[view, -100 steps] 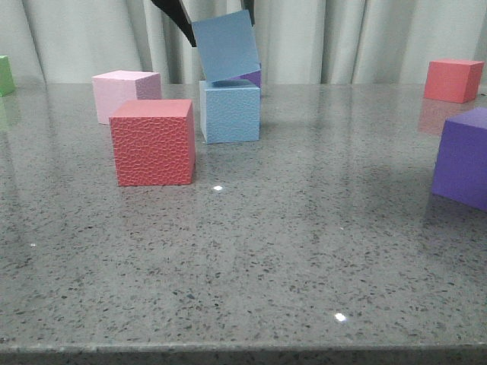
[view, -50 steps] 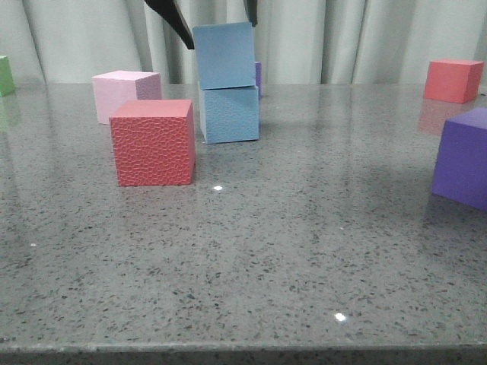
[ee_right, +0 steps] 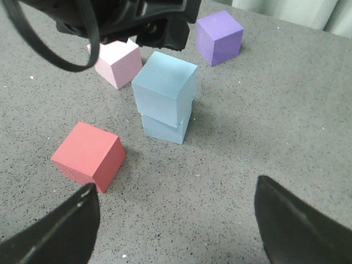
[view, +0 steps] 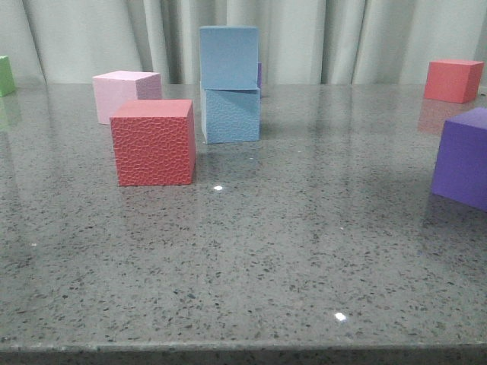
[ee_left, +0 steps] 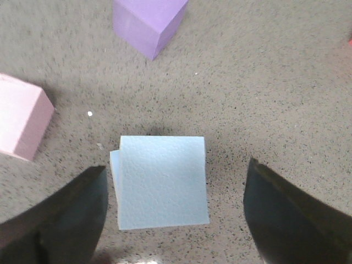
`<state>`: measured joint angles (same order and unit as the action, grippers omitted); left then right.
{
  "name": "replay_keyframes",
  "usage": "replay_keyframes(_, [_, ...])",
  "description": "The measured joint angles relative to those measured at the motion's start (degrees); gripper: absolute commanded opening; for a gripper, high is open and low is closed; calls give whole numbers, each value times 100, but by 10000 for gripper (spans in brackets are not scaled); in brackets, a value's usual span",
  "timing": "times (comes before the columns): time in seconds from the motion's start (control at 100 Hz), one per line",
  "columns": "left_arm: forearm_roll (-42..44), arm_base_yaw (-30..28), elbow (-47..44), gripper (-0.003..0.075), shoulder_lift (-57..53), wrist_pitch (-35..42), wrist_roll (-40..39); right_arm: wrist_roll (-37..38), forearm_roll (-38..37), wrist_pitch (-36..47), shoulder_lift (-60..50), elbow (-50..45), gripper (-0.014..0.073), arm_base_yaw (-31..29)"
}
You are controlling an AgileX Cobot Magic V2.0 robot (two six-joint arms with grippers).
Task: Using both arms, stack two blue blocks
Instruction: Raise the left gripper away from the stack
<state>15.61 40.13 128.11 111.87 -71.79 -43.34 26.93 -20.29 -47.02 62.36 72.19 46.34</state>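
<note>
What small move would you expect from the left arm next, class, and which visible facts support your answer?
Probably a straight lift clear of the stack. The smooth blue block already sits on the pebbled blue block, slightly offset, and the left gripper is open, its fingers apart from the top block on both sides. Rising straight up, not sideways, seems least likely to nudge it.

Grey speckled stone-look table (view: 304, 251), polished enough to mirror things standing on it. Behind the table's far edge, pale grey-white curtain (view: 365, 38) in soft vertical folds, spanning the whole width. Two small bright glints of overhead light on the tabletop, one near the front edge (view: 340, 316), one nearer the middle (view: 218, 187). Faint red reflection (view: 437, 114) in the surface toward the far right corner. Even, diffuse lighting, shadows on the tabletop soft.
</note>
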Motion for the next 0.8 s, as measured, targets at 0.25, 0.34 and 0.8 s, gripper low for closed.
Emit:
replay_keyframes(0.25, [1051,686,2,503,-272,-37,594,5,-292,1023,-1121,-1322,579,-11])
replay_keyframes(0.34, [1090,817,2,503,-357,-37,862,5,-383,1040,-1452,-1632,579,-18])
replay_keyframes(0.8, [1033,903,-253,132,-842,-60,1684,300,-693,634,-2394,-1936,351,-18])
